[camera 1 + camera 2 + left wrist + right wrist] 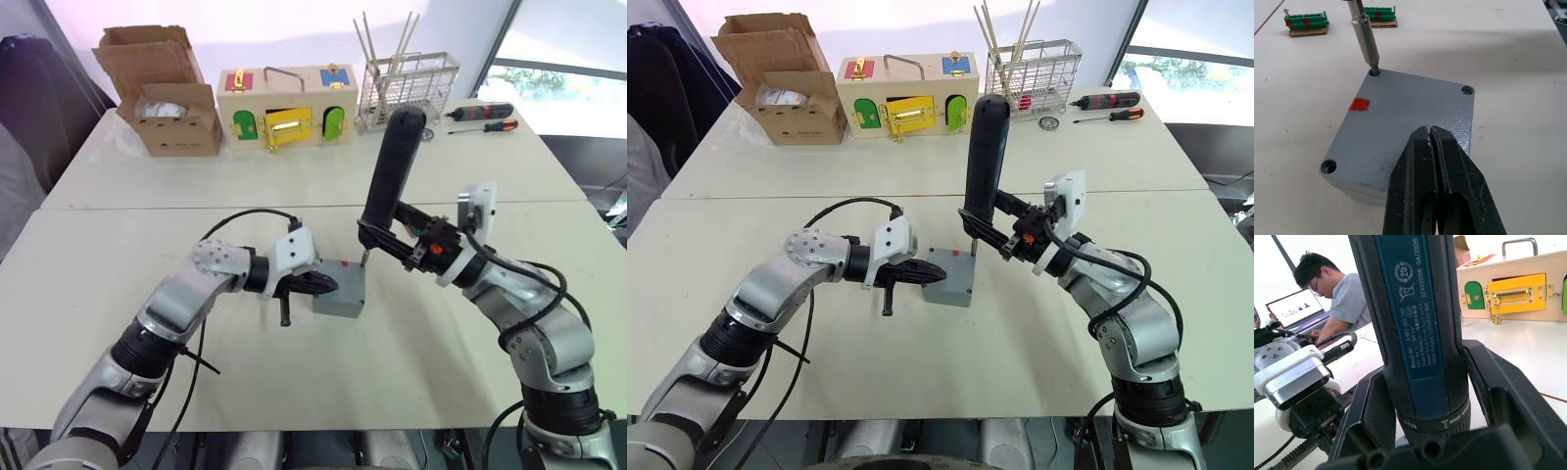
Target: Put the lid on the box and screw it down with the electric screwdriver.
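Lid (1400, 122) is already on the grey box (340, 292) mid-table, so it's screwing time. The right gripper (392, 240) clamps the electric screwdriver (392, 166), bit in a corner hole. The left gripper (1434, 147), fingers pressed together and empty, pins the lid. Next: drive straight, no tilt. Behind, the wire basket (409, 90) holds sticks.

Bright daylight pours in from the window (558, 78) at two o'clock, washing it nearly white. The pale surface (411, 352) is evenly lit, with soft shadows under the arms. Close to the right wrist camera, the electric screwdriver (1420, 333) looks sharp; the person (1332, 293) behind is slightly soft.
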{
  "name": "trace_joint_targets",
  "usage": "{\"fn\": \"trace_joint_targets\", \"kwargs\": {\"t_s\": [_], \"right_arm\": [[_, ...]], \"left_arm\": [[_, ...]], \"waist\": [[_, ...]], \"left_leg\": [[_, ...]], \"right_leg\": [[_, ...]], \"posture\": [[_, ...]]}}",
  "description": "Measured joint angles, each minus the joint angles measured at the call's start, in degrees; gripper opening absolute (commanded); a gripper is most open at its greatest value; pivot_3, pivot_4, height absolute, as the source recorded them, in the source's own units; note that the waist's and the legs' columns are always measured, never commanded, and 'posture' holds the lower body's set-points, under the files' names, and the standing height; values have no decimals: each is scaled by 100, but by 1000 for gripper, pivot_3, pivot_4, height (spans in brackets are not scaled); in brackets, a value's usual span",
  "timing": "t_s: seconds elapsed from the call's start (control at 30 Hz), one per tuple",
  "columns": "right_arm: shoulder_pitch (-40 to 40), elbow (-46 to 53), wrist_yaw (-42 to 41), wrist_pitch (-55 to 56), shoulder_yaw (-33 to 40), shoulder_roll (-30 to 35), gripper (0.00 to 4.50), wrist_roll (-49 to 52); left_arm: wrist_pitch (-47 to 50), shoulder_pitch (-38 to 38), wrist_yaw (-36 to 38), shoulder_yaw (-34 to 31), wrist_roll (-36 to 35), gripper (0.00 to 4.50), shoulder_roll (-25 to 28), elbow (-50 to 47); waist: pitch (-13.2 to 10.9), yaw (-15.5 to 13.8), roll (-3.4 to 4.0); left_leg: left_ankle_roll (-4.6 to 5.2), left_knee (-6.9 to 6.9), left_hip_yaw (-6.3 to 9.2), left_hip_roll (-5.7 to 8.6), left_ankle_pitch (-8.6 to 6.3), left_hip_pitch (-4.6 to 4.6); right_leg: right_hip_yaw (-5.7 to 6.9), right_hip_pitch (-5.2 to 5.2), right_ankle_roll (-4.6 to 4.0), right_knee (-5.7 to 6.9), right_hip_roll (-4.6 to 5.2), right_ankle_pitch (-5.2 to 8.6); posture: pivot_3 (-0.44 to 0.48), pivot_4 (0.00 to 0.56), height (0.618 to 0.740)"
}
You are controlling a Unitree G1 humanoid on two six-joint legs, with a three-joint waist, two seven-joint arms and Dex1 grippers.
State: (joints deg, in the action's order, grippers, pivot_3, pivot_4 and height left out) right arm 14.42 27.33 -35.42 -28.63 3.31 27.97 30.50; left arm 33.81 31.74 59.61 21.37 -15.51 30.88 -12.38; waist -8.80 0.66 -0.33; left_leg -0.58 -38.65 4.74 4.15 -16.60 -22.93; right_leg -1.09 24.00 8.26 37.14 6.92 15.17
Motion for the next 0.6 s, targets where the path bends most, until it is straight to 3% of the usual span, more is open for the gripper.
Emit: {"fn": "trace_joint_targets", "kwargs": {"t_s": [0.13, 0.6], "right_arm": [[-68, -67, -2, 85, -30, -9, 1903, -29], [-116, -222, 1, 495, -317, -202, 1903, -331]], "left_arm": [[74, 1, 12, 29, 10, 0, 9, 6], [303, 48, 30, 34, 5, 0, 8, 5]], "waist": [[2, 0, 0], [49, 2, -8]], "left_leg": [[34, 50, -2, -1, -20, 85], [33, 58, 0, -6, -20, 87]], "right_leg": [[0, -82, 0, -53, -2, 2], [0, -93, 0, -82, -10, 2]], "posture": [[0, 150, 730], [0, 150, 730]]}}
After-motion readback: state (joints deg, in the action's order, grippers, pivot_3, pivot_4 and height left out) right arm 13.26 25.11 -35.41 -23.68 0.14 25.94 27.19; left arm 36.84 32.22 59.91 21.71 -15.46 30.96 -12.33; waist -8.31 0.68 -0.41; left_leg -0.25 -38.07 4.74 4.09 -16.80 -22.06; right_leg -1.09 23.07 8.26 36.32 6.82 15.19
